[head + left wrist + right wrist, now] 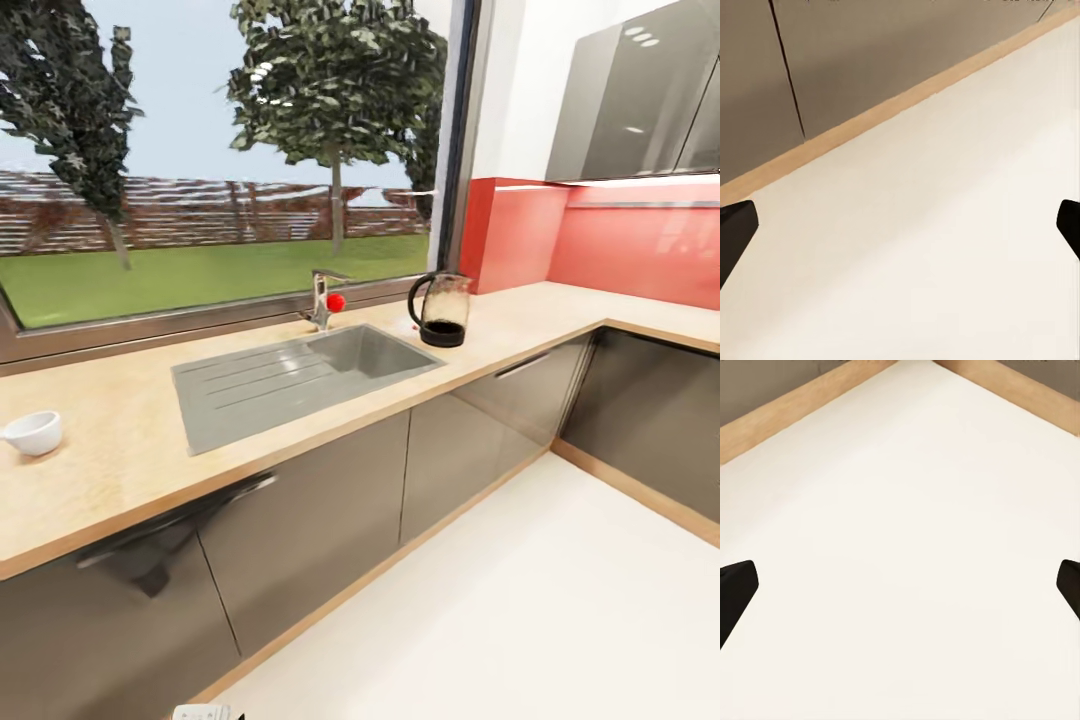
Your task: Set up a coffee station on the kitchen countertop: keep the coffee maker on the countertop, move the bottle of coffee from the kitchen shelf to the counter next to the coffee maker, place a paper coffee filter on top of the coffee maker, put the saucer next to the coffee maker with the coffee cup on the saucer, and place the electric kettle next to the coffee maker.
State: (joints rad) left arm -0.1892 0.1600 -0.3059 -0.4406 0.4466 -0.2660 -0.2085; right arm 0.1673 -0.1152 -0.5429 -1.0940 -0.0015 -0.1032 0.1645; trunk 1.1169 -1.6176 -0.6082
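Observation:
The electric kettle (441, 309), glass-bodied with a black handle and base, stands on the wooden countertop (130, 450) to the right of the sink. A small white coffee cup (33, 433) sits on the counter at the far left. My left gripper (900, 225) hangs open over the pale floor, its dark fingertips (733, 225) at the picture's sides, with nothing between them. My right gripper (900, 585) is likewise open and empty above the floor near a corner of the wooden plinth. The coffee maker, bottle, filter and saucer are out of view.
A grey sink (290, 375) with a red-knobbed tap (325, 298) is set in the counter below a large window. Grey cabinets (310, 530) run under an L-shaped counter; a red backsplash (620, 240) and wall cabinets (640, 90) fill the right corner. Pale floor (520, 610) lies open.

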